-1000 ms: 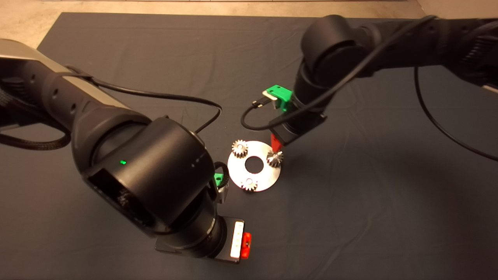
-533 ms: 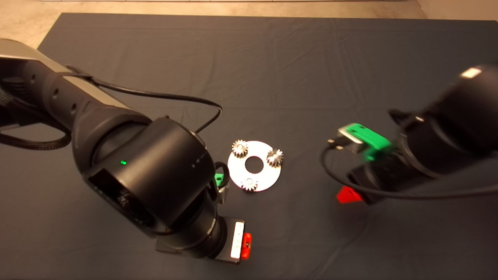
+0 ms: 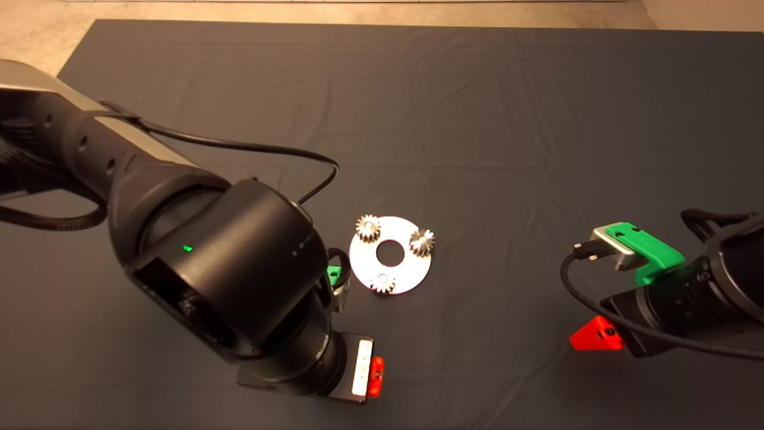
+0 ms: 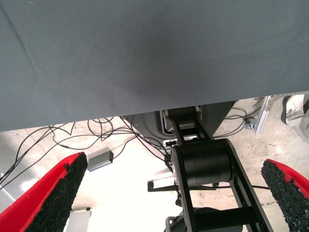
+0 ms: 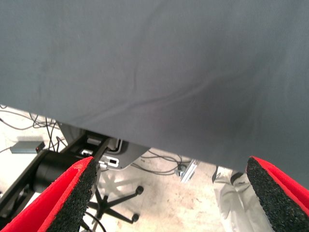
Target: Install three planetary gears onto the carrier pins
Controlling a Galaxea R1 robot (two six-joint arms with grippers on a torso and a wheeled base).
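Dark mat (image 3: 477,119) largely bare around, apparently, gear-loaded disc (image 3: 412,272); both end effectors (left (image 4: 169,193), right (image 5: 169,193)) wide, edgeward.

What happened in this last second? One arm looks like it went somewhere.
The right gripper left the gear on the white disc's right side, letting it go there, and swung away to the mat's lower right, fingers open and empty. The left gripper stayed parked below the disc, open. All three gears and the disc did not move.
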